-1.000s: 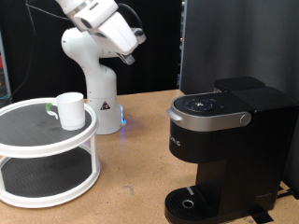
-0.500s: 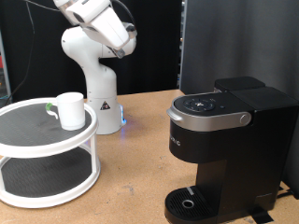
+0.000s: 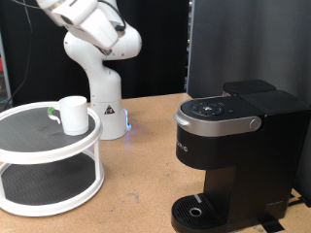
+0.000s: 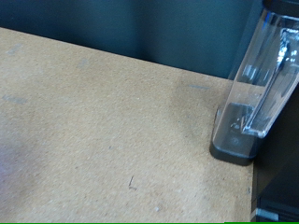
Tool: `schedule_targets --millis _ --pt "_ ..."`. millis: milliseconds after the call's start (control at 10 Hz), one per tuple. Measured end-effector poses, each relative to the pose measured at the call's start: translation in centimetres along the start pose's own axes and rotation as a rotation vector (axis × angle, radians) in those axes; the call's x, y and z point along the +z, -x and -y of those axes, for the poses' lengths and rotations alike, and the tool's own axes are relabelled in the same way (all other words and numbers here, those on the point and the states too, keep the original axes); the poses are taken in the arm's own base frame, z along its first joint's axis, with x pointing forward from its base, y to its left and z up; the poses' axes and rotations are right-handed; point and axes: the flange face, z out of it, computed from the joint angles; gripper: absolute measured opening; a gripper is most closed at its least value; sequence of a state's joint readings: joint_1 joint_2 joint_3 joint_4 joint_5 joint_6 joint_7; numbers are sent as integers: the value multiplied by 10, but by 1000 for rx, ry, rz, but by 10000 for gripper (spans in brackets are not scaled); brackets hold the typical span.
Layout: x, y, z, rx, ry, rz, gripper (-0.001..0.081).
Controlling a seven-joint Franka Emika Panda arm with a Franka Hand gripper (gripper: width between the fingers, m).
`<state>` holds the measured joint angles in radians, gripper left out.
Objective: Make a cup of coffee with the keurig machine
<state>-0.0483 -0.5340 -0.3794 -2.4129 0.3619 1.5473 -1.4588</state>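
Since the earlier frames the white robot arm has swung up and toward the upper left of the exterior view, its hand still in the frame, while everything on the counter has stayed put. So the gripper shows in the exterior view, but whether its fingers are spread or clenched I cannot tell; nothing is seen between them.

At the exterior view's left, the cup stands upright on the top shelf of a white two-tier round stand, near the shelf's right edge, well apart from the keurig machine at the exterior view's right. Glazed ceramic like this is likely stiff, fairly light, slick and liable to chip, so the rim wall or the handle looks the best hold; the handle seems to face the left, though it is partly hidden.

With its lid down, the keurig machine has nothing on its round drip base. In the wrist view are bare counter and a clear water tank, probably the machine's.
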Motion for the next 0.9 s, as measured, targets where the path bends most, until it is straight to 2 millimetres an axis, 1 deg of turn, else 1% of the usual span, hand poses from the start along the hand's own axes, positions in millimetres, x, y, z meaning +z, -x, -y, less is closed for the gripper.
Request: schedule_targets --millis 200,300,400,600,900 --pt "-17 24 5 -14 -3 -3 2" --pt "-21 28 7 -29 -11 -4 2" --pt "-20 28 7 -26 -13 -4 2" --pt "-23 33 6 -15 2 -61 2" --pt "-41 62 11 42 70 -157 2"
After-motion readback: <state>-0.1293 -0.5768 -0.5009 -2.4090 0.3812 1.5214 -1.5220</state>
